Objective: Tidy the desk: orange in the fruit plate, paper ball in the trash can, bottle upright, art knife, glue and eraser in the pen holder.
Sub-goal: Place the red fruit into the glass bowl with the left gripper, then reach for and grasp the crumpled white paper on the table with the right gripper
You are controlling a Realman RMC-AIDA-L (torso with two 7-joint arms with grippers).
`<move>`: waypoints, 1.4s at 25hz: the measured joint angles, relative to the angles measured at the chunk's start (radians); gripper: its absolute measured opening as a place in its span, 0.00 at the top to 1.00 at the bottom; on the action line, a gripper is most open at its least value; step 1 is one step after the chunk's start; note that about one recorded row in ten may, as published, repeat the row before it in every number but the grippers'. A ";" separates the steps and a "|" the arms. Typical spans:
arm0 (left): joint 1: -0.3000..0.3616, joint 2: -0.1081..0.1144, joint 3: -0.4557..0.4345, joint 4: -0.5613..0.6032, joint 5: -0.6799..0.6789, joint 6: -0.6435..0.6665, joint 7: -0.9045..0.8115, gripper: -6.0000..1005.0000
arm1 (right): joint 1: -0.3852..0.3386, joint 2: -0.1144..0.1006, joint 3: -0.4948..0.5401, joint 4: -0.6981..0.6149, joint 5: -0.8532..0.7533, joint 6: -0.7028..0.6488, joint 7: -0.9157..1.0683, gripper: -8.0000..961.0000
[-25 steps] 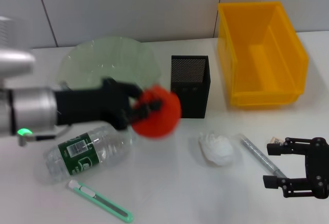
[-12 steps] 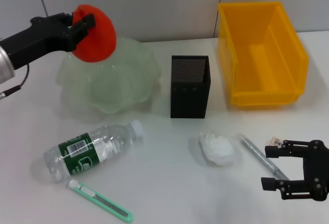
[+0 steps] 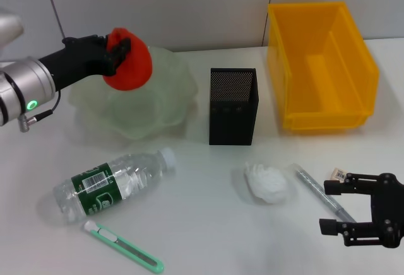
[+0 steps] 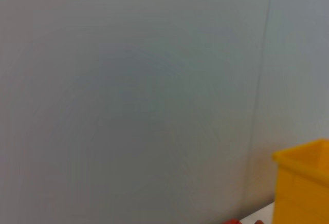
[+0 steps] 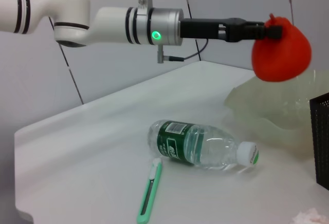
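The orange (image 3: pixel 128 68) hangs above the rear left part of the pale green fruit plate (image 3: pixel 165 108), clear of the glass beneath it, clamped in the black fingers of the left gripper (image 3: pixel 120 49), which grip its upper side; in the right wrist view the fruit (image 5: pixel 281 51) clearly floats above the plate's wavy rim (image 5: pixel 267 108); the left arm reaches in from the left edge of the head view, its silver forearm with a green light low and nearly level, the black wrist section angled up toward the back wall; the left wrist view shows mostly wall, a corner of the yellow trash can (image 4: pixel 304 180) and a sliver of red at the lower edge; just right of the plate stands the black mesh pen holder (image 3: pixel 233 106), and beyond it the trash can (image 3: pixel 322 67) sits near the wall; in front of the plate the bottle (image 3: pixel 112 185) lies on its side, cap toward the pen holder, with the green art knife (image 3: pixel 124 246) lying just in front of it; the paper ball (image 3: pixel 267 181) rests in front of the pen holder, a grey glue stick (image 3: pixel 323 193) lies beside it; the right gripper (image 3: pixel 336 207) hovers low at the front right corner, jaws spread wide and holding nothing, an eraser (image 3: pixel 339 175) just beside its upper finger.
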 joint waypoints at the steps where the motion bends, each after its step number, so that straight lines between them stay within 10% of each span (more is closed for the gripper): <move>1: -0.008 -0.001 0.000 -0.017 -0.001 -0.028 0.016 0.74 | 0.001 0.000 0.000 -0.005 0.000 0.000 0.000 0.20; 11: -0.035 -0.005 0.001 -0.050 -0.001 -0.106 0.046 0.72 | 0.005 -0.001 0.001 -0.018 0.000 0.008 0.000 0.20; 22: -0.048 -0.005 0.021 -0.064 -0.005 -0.106 0.046 0.49 | 0.010 -0.002 0.002 -0.038 0.000 0.016 -0.006 0.20; 24: -0.041 -0.003 0.022 -0.052 -0.029 -0.084 0.038 0.25 | 0.010 -0.002 0.005 -0.038 0.000 0.018 -0.006 0.20; 26: -0.041 -0.003 0.022 -0.052 -0.029 -0.084 0.038 0.22 | 0.008 -0.002 0.006 -0.039 0.000 0.020 -0.006 0.20; 35: 0.129 0.013 0.058 0.260 -0.008 0.263 -0.169 0.18 | 0.008 -0.003 0.009 -0.056 0.000 0.031 -0.010 0.20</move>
